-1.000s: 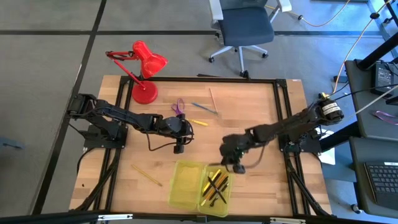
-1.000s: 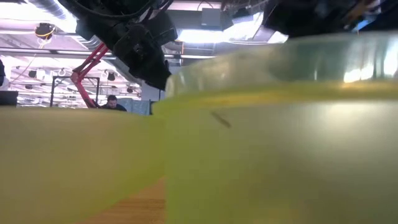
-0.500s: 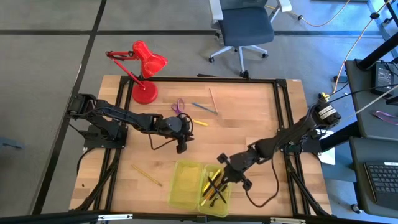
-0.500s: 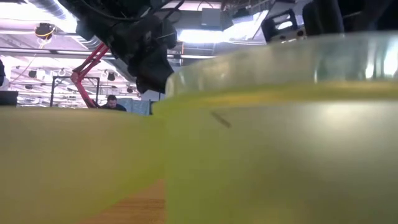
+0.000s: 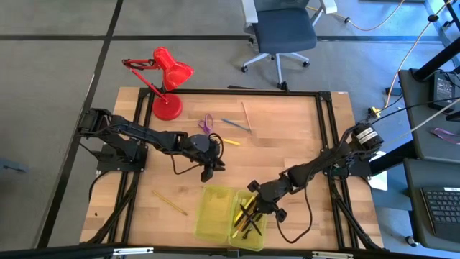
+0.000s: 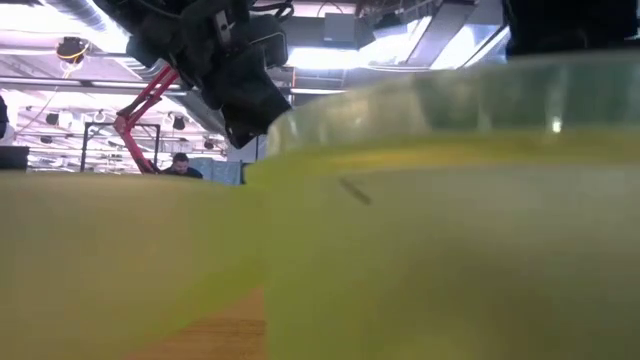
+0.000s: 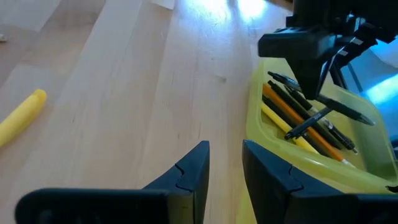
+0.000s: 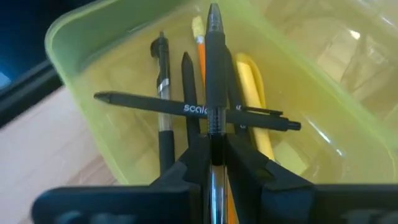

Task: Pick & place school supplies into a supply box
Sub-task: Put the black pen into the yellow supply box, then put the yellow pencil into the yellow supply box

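Note that your right hand pinches a black pen directly above the right half of the supply box, where other pens already lie crossed. Your left hand hovers over the surface just beside the box, its fingers narrowly parted and holding nothing.

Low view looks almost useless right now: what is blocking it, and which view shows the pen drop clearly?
Low view: the supply box stands right against the lens, a blurred yellow-green wall with glare along its rim. Right wrist view: sharp, the right gripper shut on a black pen over the pens in the box. High view: evenly lit, pens small. Left wrist view: bright glare on the table beyond.
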